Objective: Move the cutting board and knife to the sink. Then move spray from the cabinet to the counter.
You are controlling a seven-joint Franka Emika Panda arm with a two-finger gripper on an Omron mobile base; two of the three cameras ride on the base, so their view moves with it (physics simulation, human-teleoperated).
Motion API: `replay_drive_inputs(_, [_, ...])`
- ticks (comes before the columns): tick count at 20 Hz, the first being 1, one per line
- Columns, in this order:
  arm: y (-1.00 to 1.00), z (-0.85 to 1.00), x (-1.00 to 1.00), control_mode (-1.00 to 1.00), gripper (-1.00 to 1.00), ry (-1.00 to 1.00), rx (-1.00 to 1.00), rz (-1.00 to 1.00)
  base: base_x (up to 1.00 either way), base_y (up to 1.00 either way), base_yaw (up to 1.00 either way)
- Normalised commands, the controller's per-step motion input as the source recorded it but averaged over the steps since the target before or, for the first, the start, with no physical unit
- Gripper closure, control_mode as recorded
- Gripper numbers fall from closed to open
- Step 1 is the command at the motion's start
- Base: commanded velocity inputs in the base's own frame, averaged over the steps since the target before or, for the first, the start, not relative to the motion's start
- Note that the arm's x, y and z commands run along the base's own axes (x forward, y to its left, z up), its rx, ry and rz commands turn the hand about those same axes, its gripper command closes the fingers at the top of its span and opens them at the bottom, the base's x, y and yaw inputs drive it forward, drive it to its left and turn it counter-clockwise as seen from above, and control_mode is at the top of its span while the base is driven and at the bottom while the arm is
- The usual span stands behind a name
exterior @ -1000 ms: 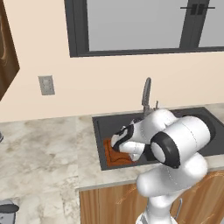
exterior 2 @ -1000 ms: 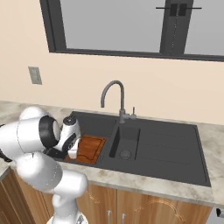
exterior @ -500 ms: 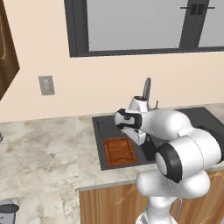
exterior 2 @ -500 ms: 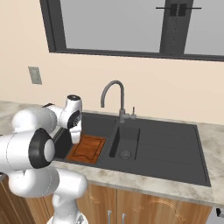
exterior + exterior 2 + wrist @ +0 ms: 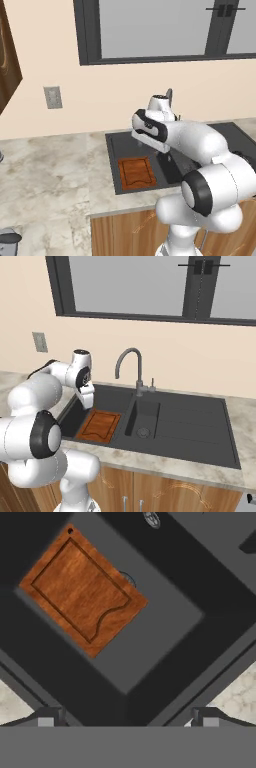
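We find the cutting board [image 5: 82, 589] lying flat on the floor of the sink [image 5: 200, 426], in the left-hand part of the basin as the right base view shows it, beside the deeper drain well. The gripper [image 5: 127, 719] hangs above the basin with its jaws spread wide and nothing between them; the board lies below and ahead of the fingertips [image 5: 46, 718], well apart from them. In the hand view the board's long axis runs diagonally, from upper left to lower right.

We judge the board step complete, so the knife is the next item to fetch. We cannot locate the knife in these views, and neither the spray nor the shelves are visible.

The marbled counter [image 5: 50, 175] extends to the left of the basin. A brown cabinet [image 5: 9, 60] edge shows at the far left. The gooseneck faucet [image 5: 127, 363] stands at the rear rim, close to the arm's forward link; we advise clearing it when the arm swings out.
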Motion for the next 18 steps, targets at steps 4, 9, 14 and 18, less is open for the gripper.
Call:
replay_drive_inputs(4, [-0.05, 0.37, -0.32, -1.00, -1.00, -0.08, 0.00, 0.08, 0.00, 0.00, 0.00])
replay_drive_inputs(9, [-0.10, 0.31, -0.43, -1.00, -1.00, -0.09, 0.00, 0.10, 0.00, 0.00, 0.00])
replay_drive_inputs(14, [-0.12, 0.16, -0.56, -1.00, -1.00, -0.19, 0.00, 0.17, 0.00, 0.00, 0.00])
replay_drive_inputs(18, [-0.10, 0.14, -0.56, -1.00, -1.00, -0.22, 0.00, 0.16, 0.00, 0.00, 0.00])
